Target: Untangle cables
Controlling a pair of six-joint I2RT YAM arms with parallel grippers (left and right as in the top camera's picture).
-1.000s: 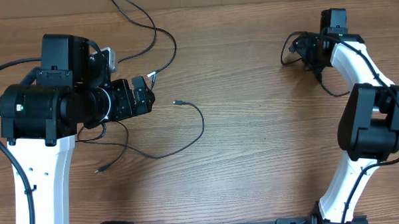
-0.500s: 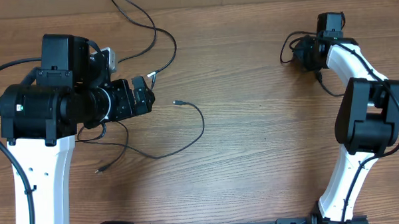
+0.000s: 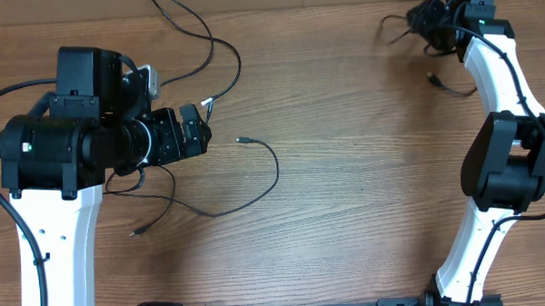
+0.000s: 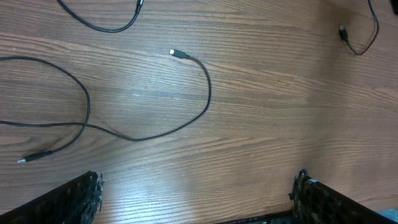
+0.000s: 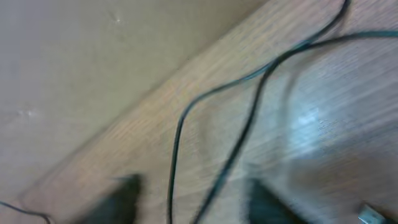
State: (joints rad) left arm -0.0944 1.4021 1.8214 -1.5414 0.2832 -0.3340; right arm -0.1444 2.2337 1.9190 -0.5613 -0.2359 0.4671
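1. Well, the left claw (image 4: pixel 196 190) is wide open and holds nothing. It hangs over the table (image 4: pixel 280 124), maybe so its camera can look down at the cords.
2. Just past it lies a long black cable (image 4: pixel 208 102). It bends in a big loop, and its small silver plug (image 4: pixel 179 55) rests flat on the wood. Farther left, cords cross each other, so I think that part needs work.
3. The right claw (image 5: pixel 196 196) is up at the far edge of the table. The view is blurry, but its two dark fingers (image 5: pixel 127 193) look apart. Thin cords run between them, and I see nothing pinched.
4. Right beside that claw sits a small dark bunch of cables (image 3: pixel 424 19). One loose end (image 3: pixel 432 77) trails onto the wood. I think the claw is there to pull this bunch apart.
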